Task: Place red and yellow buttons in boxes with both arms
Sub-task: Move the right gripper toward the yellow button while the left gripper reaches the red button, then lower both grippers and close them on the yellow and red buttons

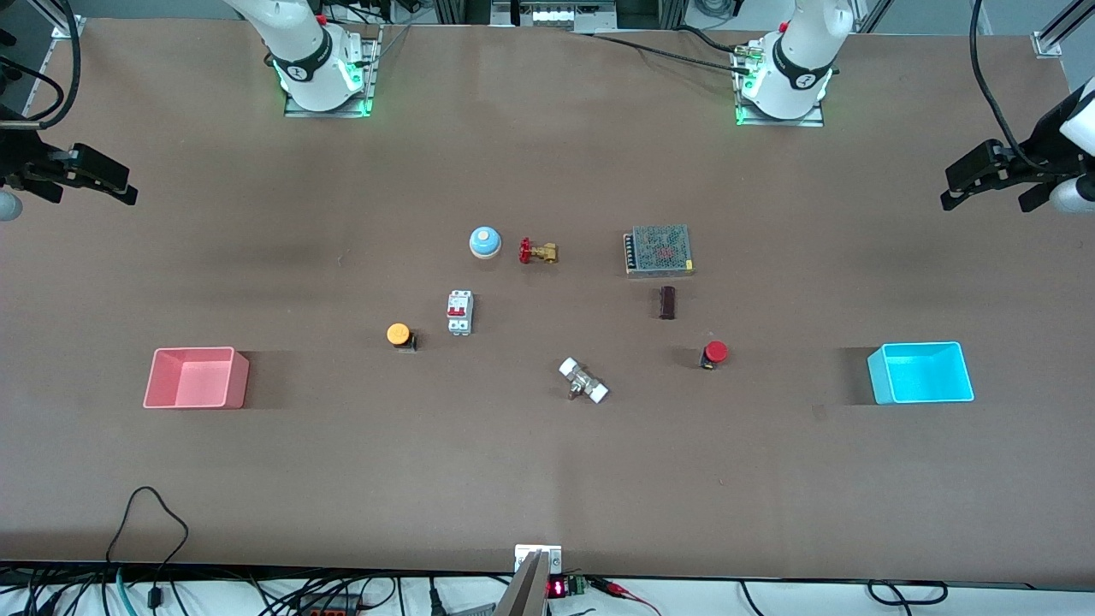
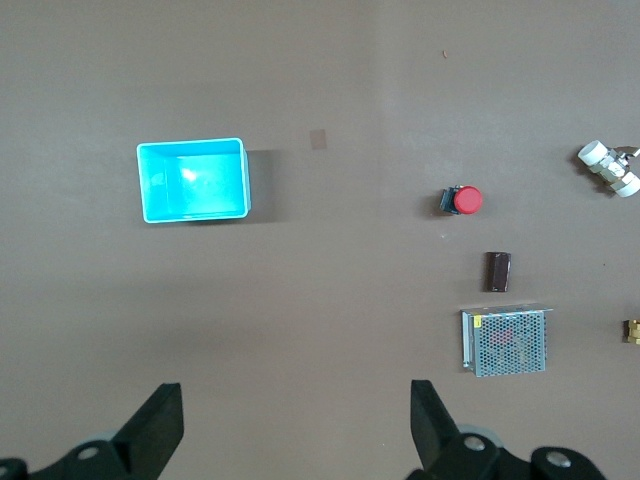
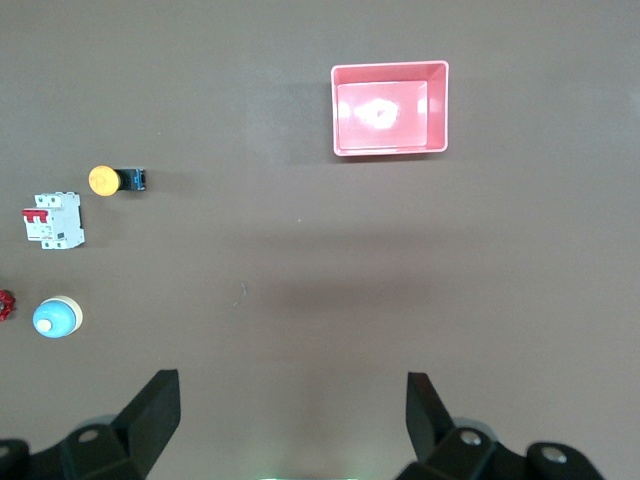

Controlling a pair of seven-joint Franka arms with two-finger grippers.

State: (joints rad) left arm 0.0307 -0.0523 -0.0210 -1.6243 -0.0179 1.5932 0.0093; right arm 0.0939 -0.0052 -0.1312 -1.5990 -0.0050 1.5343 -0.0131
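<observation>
- The left gripper [image 1: 984,180] hangs in the air over bare surface [image 1: 547,479] at the left arm's end, its fingers [image 2: 155,430] spread wide with nothing between them.
- The cyan box [image 1: 921,373] sits on the surface close to where this gripper hangs, nearer to the front camera than the ground below it; the box shows open-topped in the left wrist view [image 2: 193,179], and its inside looks empty as far as the glare lets one judge.
- The red button [image 1: 714,352] stands upright, further from the left gripper than the cyan box is, toward the middle of the surface; it also shows in the left wrist view [image 2: 462,201].
- Just beside the red button are a small dark block [image 1: 667,302] and a metal mesh-covered unit [image 1: 658,250], both well apart from the left gripper.
- The right gripper [image 1: 103,180] hangs over bare surface at the right arm's end, its fingers [image 3: 150,425] likewise spread and empty.
- The pink box [image 1: 197,377] rests close to where this gripper hangs, nearer to the front camera; the right wrist view [image 3: 390,108] shows it open-topped.
- The yellow button [image 1: 400,335] stands upright, further from the right gripper than the pink box is, and appears in the right wrist view [image 3: 115,180] too.
- Beside the yellow button stands a white circuit breaker [image 1: 459,312]; a blue dome bell [image 1: 484,242] and a red-handled brass valve [image 1: 537,251] sit past it, the valve touching neither.
- A white-ended fitting [image 1: 583,381] lies between the two buttons, apart from both grippers.
</observation>
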